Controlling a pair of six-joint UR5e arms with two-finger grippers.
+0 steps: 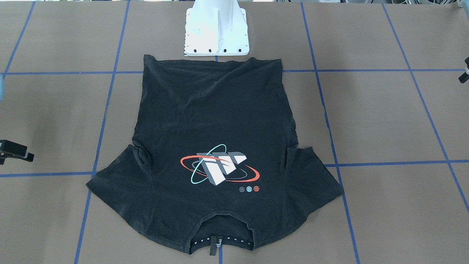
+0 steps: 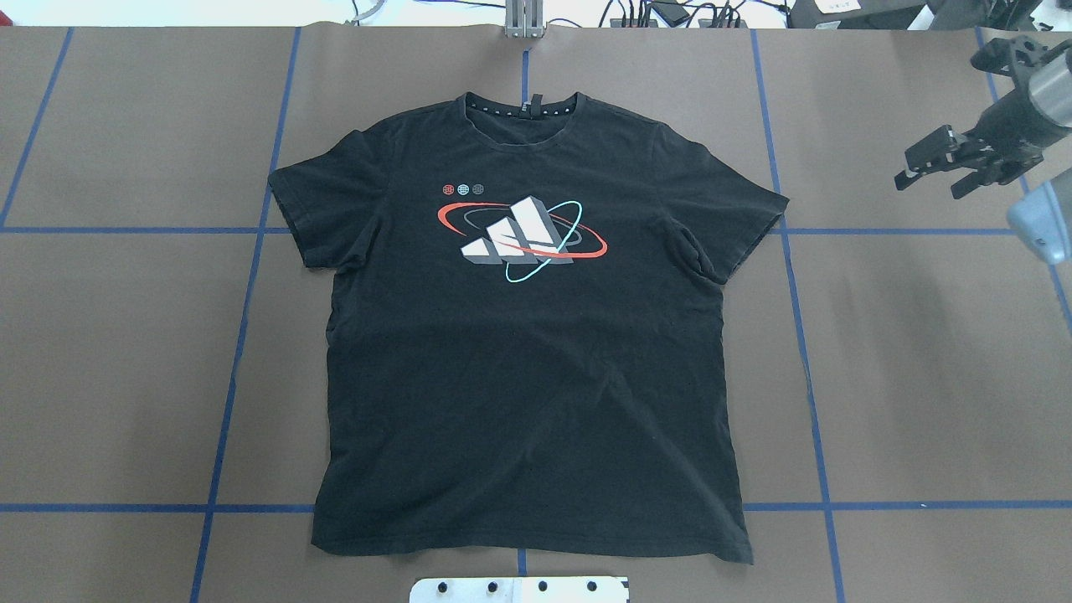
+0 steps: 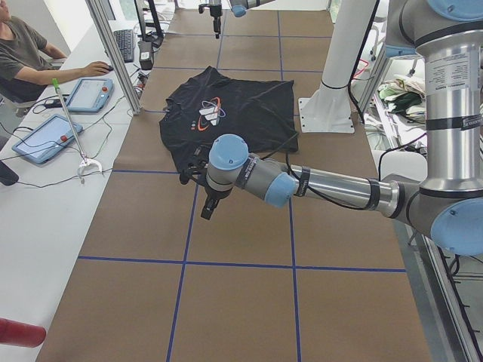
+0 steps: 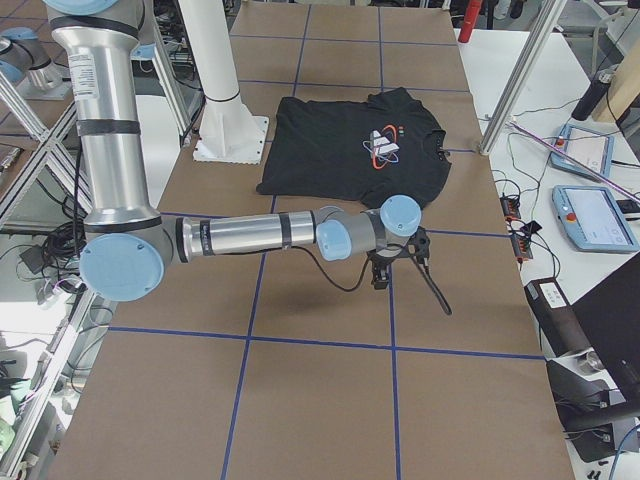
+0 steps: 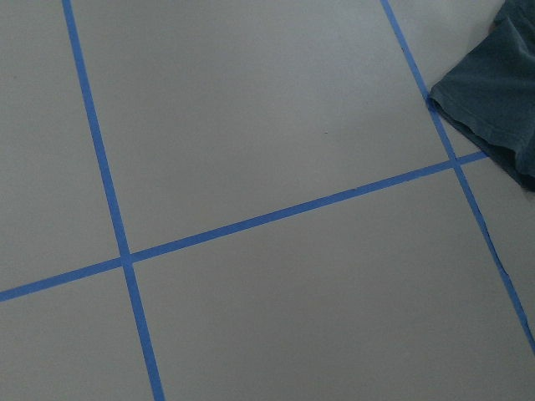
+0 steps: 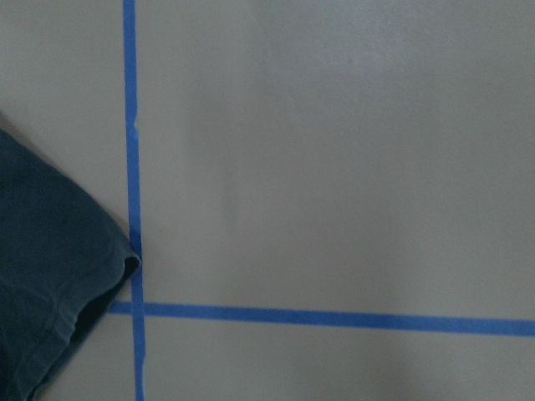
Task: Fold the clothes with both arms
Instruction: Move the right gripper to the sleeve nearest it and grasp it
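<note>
The black T-shirt (image 2: 528, 360) lies spread flat in the middle of the table, logo face up, with its collar on the side away from the robot's base. It also shows in the front view (image 1: 212, 121). My right gripper (image 2: 930, 186) hovers off the shirt beyond its right sleeve, jaws apart and empty; its wrist view shows that sleeve's corner (image 6: 42, 284). My left gripper (image 3: 205, 207) hangs over bare table beyond the other sleeve; only a sliver shows in the front view (image 1: 464, 73), but it is open. Its wrist view shows a sleeve edge (image 5: 501, 92).
The white base plate (image 1: 216, 36) stands just behind the shirt's hem. Blue tape lines (image 2: 243, 335) grid the brown table. An operator (image 3: 23, 60) sits at a side bench with tablets (image 3: 41, 136). A metal post (image 3: 113, 53) stands at the table's far edge.
</note>
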